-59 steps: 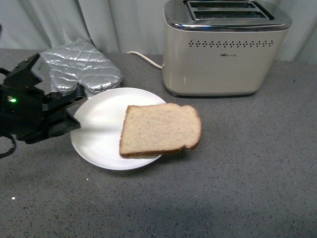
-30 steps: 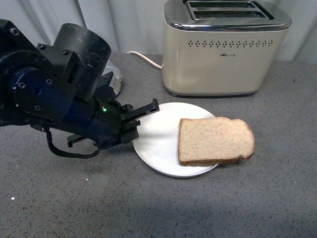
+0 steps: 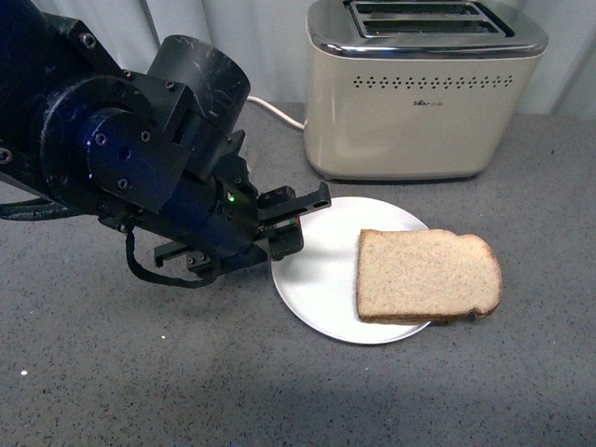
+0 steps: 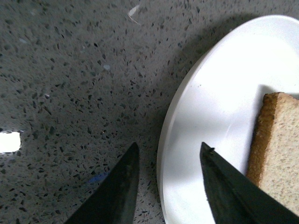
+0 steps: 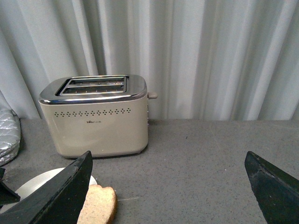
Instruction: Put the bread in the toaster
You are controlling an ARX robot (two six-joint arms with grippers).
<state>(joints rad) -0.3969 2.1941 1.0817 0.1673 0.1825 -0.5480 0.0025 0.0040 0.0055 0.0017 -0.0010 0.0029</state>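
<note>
Cream-beige toaster [image 3: 424, 102] recorded upright at the rear of the grey speckled counter [image 3: 140, 372], with the chrome top and two slots facing up and a row of small vent holes [image 3: 433, 82] along the upper front. Noted a small dark brand mark [image 3: 430, 107] just under the vent row; too small to read in the front view or the right wrist view. Traced a white cord [image 3: 275, 110] from the toaster's left side to behind the left arm [image 3: 112, 158]. Located the bread [image 3: 426, 275] lying flat on the round white plate [image 3: 317, 279], in front of the toaster and apart from it, its right end overhanging the plate's rim. Found the left gripper [image 3: 303, 222] low at the plate's left rim, jaws apart and clamped on nothing. Confirmed in the left wrist view: dark fingers [image 4: 124, 191] spread to either side of the rim, one over the counter and one over the plate, short of the crust. Logged a green light [image 3: 230, 196] lit on the left arm. Found the right gripper [image 5: 168, 156] out of the front view, jaws wide apart and holding nothing, facing the toaster from across the counter. Noted a silver quilted mitt [image 5: 7, 135] near the toaster and a pale pleated curtain [image 5: 210, 56] behind it.
</note>
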